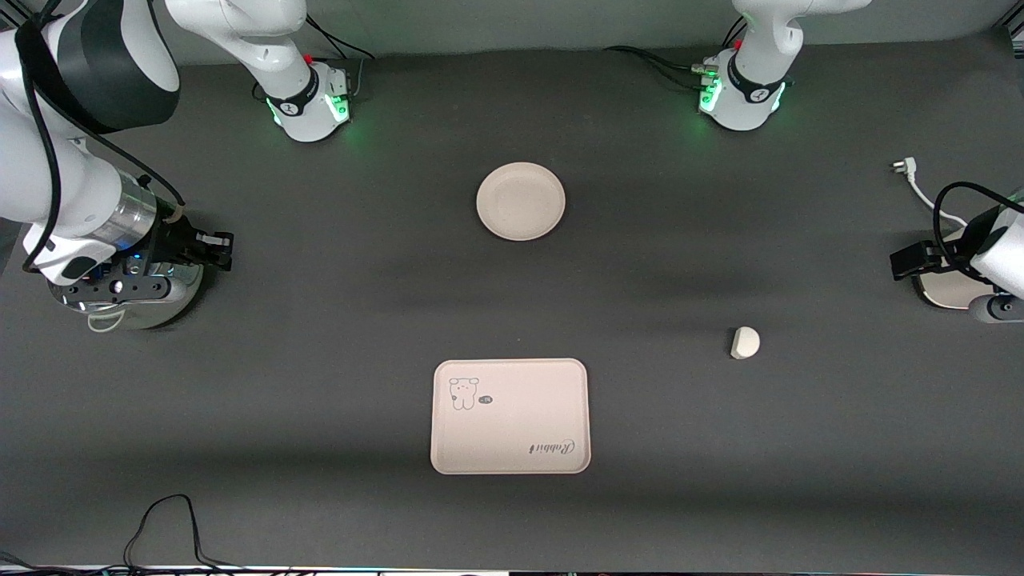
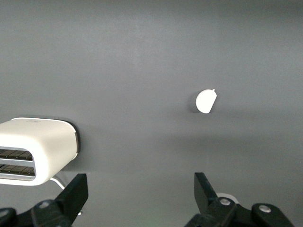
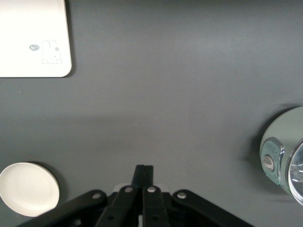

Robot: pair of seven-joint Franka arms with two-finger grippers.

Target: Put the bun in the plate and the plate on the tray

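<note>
The round beige plate [image 1: 521, 201] lies bare in the middle of the table and also shows in the right wrist view [image 3: 28, 189]. The printed tray [image 1: 510, 416] lies nearer to the front camera than the plate; one corner shows in the right wrist view [image 3: 33, 42]. The small white bun [image 1: 745, 342] lies on the table toward the left arm's end and also shows in the left wrist view [image 2: 206, 101]. My left gripper [image 1: 904, 262] [image 2: 140, 189] is open and empty. My right gripper [image 1: 224, 250] [image 3: 143, 172] is shut and empty at the right arm's end.
A white toaster [image 2: 38, 149] [image 1: 952, 288] stands under the left gripper at the table's edge. A round green and silver appliance [image 1: 128, 300] [image 3: 284, 161] stands under the right wrist. A white plug and cord [image 1: 908, 168] lie near the left arm's end.
</note>
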